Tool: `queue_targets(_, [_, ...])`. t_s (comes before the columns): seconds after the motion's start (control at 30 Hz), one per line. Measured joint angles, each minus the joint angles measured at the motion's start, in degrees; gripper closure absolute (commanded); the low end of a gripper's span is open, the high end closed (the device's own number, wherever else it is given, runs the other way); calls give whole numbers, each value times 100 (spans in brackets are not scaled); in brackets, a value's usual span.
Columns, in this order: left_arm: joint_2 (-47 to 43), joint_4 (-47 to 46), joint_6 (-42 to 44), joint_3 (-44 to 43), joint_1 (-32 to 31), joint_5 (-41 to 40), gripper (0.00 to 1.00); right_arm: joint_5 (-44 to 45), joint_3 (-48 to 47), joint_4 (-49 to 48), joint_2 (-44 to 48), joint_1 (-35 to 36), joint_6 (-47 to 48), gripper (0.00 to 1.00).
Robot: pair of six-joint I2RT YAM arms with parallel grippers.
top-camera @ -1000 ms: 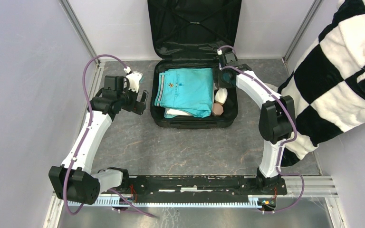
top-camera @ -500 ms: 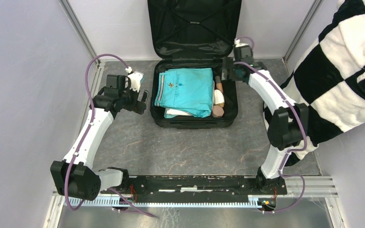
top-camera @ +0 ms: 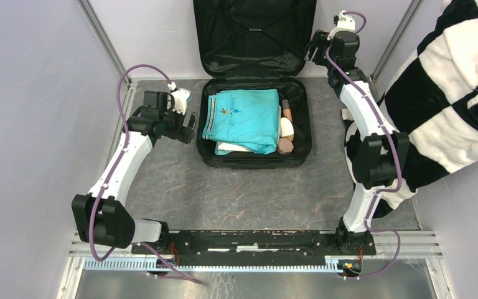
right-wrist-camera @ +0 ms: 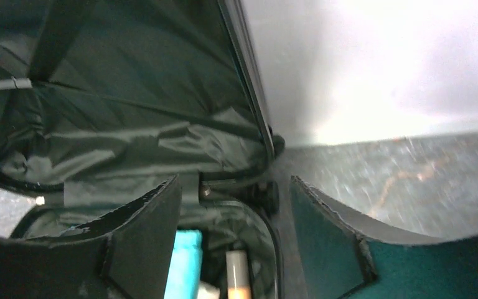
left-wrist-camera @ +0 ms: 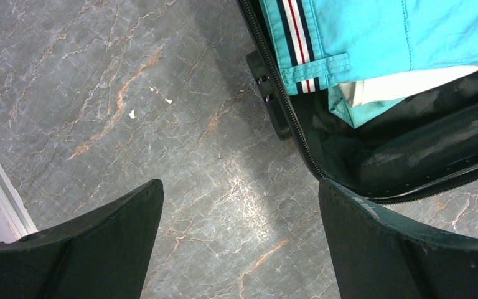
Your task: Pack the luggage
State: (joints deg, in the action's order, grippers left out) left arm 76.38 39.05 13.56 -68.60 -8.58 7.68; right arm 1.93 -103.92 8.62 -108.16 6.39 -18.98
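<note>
The luggage (top-camera: pixel 302 134) lies open at the back of the table, its lid (top-camera: pixel 255 37) upright against the wall. Folded teal shorts (top-camera: pixel 243 118) fill its base, with a white item (top-camera: pixel 286 128), a wooden-handled brush (top-camera: pixel 287 113) and a brown item (top-camera: pixel 284 144) along the right side. My left gripper (top-camera: pixel 187 128) is open and empty over the table just left of the luggage; the left wrist view (left-wrist-camera: pixel 239 205) shows the luggage's corner (left-wrist-camera: pixel 361 162) and the shorts (left-wrist-camera: pixel 373 37). My right gripper (top-camera: pixel 316 47) is open and empty beside the lid's right edge; the right wrist view (right-wrist-camera: pixel 233 187) shows the lid lining (right-wrist-camera: pixel 131 106) and hinge (right-wrist-camera: pixel 262 194).
A black-and-white checkered blanket (top-camera: pixel 448 93) hangs over the right side of the table, behind my right arm. Grey walls and metal posts (top-camera: pixel 103 37) close in the left and back.
My right gripper has lifted out of the luggage's right side and moved back and up to the lid's right edge. My left arm shifted slightly toward the luggage.
</note>
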Motion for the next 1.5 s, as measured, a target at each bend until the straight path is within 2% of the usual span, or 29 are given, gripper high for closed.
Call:
queue_targets(0.23, [26,-15,2,260,175,254,0,-9,-153,-1390,-839,24,105,40])
queue_targets(0.5, [850,7,7,264,763,1373,0,186,-205,-2667,-1635,24,111,50])
queue_targets(0.73, [1388,74,11,216,802,1698,0,122,-201,-4118,-1875,24,111,71])
queue_targets(0.77, [1416,79,11,201,809,1703,0,79,-188,-4341,-1891,24,101,71])
queue_targets(0.83, [1449,90,9,179,809,1703,0,-35,-120,-4795,-1906,24,79,69])
queue_targets(0.9, [1456,92,9,179,809,1703,0,-127,-111,-5047,-1921,24,72,53])
queue_targets(0.93, [1456,92,9,179,809,1703,0,-168,-111,-5130,-1923,24,81,49])
queue_targets(1.03, [1456,92,7,179,811,1703,0,-203,-111,-5228,-1932,24,125,46])
queue_targets(1.2, [1432,105,4,179,809,1703,0,-170,-116,-5233,-1943,24,262,60])
queue_targets(1.3, [1416,127,4,168,809,1703,0,-136,-223,-5281,-2074,24,328,74])
queue_targets(1.37, [1412,138,4,151,809,1703,0,-120,-319,-5359,-2216,24,382,86])
queue_targets(1.4, [1412,140,4,144,809,1703,0,-116,-341,-5418,-2275,24,400,96])
queue_targets(1.43, [1410,142,4,136,809,1703,0,-109,-356,-5495,-2326,24,424,100])
queue_targets(1.5, [1410,151,4,105,809,1698,0,-109,-369,-5683,-2415,15,466,100])
